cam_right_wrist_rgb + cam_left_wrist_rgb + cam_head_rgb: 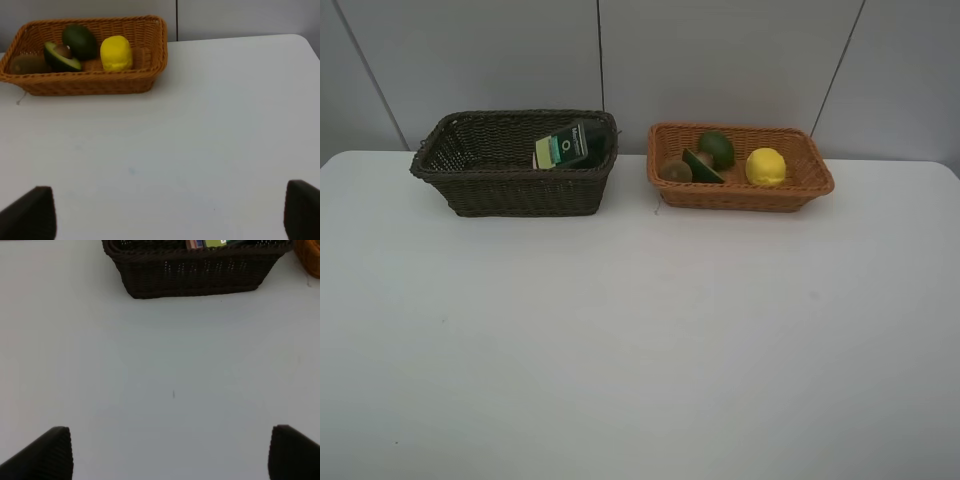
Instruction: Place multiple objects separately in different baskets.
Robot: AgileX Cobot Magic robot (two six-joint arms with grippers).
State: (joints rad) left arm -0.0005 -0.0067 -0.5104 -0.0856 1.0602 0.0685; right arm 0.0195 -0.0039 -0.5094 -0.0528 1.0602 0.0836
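The dark brown-black basket (520,195) stands at the back left and holds a dark slab with a green and white label (565,147); the bottles do not show clearly. The orange-tan basket (740,197) beside it holds the kiwi (676,171), the halved avocado (701,165), the green fruit (716,148) and the lemon (765,166). Neither gripper shows in the high view. My left gripper (170,455) is open and empty over bare table in front of the dark basket (195,280). My right gripper (167,215) is open and empty, in front of the orange basket (85,85) with its lemon (116,53).
The white table (640,340) runs from the baskets to the front edge, with a grey panelled wall behind. The two baskets stand a small gap apart. A corner of the orange basket (310,260) shows in the left wrist view.
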